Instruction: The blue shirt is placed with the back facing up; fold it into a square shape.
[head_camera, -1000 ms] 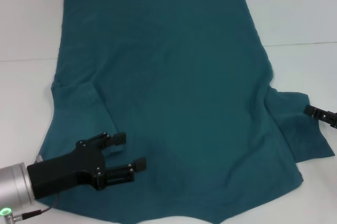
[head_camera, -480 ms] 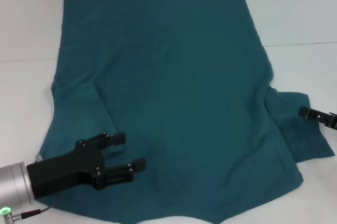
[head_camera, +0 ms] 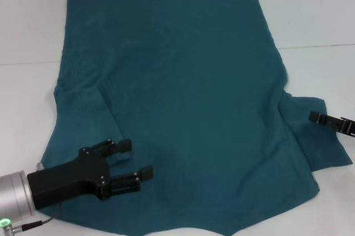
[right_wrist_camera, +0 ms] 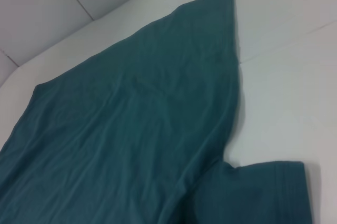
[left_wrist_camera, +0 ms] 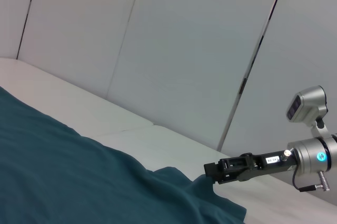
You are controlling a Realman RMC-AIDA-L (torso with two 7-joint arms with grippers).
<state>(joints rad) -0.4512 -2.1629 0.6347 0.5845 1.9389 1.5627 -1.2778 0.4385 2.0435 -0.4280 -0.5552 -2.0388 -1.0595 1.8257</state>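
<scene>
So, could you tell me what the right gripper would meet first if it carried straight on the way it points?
Most likely the blue shirt: the right gripper points inward over the right sleeve toward the body, though its height above the cloth is unclear.

We see the shirt [head_camera: 183, 108] spread across the table [head_camera: 321, 14], left gripper [head_camera: 136, 161] at seven o'clock, right gripper [head_camera: 314, 116] at three.

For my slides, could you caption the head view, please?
Blue shirt lies flat, left gripper open above it, right gripper at its sleeve.
</scene>
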